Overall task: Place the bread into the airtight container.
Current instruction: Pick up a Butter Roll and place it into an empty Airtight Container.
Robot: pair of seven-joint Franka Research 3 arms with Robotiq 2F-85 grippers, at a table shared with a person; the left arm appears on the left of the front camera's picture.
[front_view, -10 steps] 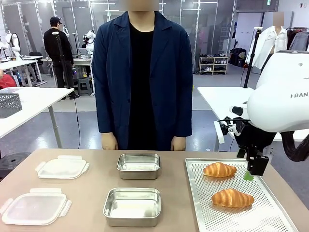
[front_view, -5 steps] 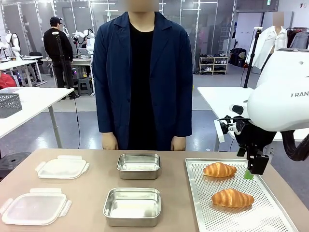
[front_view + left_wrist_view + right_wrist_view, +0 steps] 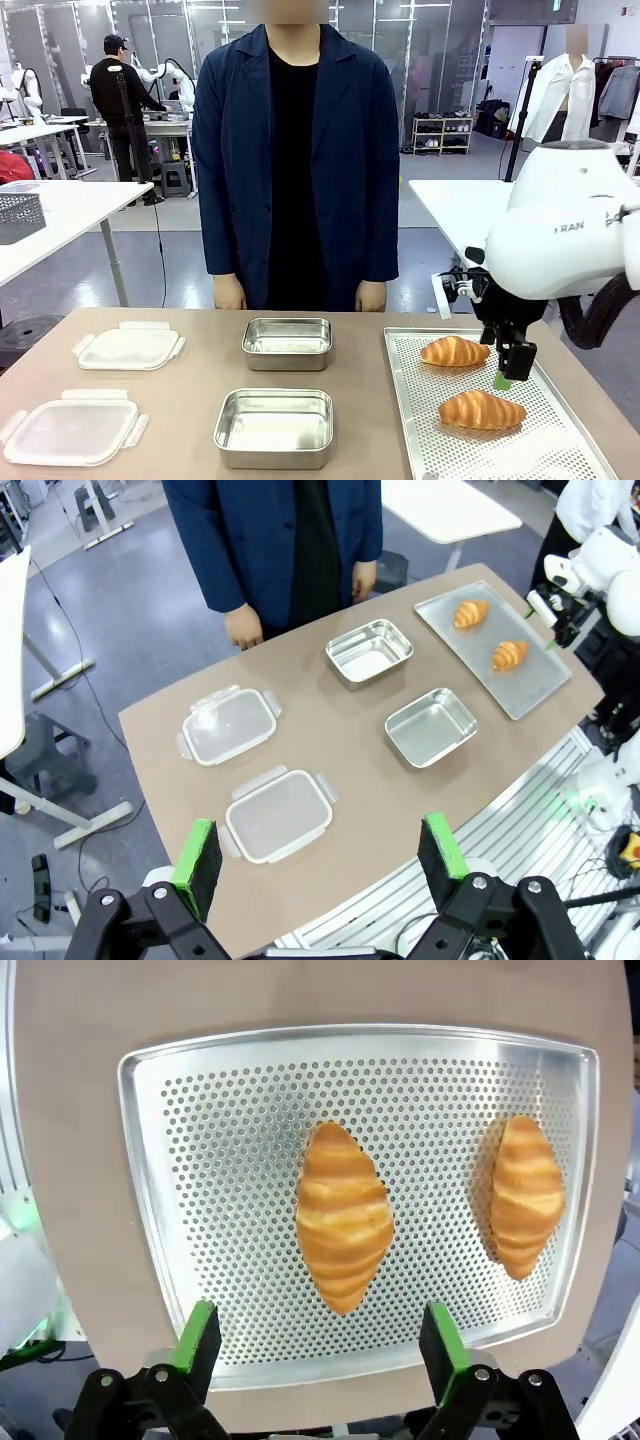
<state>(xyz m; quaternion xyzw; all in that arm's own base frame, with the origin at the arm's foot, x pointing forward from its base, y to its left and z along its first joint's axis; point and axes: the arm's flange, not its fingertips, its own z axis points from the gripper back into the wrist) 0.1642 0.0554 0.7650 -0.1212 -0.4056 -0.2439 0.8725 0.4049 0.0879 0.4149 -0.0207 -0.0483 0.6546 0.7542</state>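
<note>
Over the tray (image 3: 440, 440) at the table's right: right gripper (image 3: 503, 380) spread wide and empty, coming down but still well above the nearer bread (image 3: 481, 410), with the second bread (image 3: 455, 351) farther back on the same tray. Left gripper (image 3: 318, 865) likewise wide open, holding nothing, high above the table (image 3: 330, 750). Mid-table, two open metal containers (image 3: 273, 456), well apart from both breads, and two clear lids (image 3: 70, 432) to their left.

Front view faces the person (image 3: 295, 170) across the bench (image 3: 205, 388). Both wrist views look down on the tray (image 3: 545, 685): left from afar, right close.
</note>
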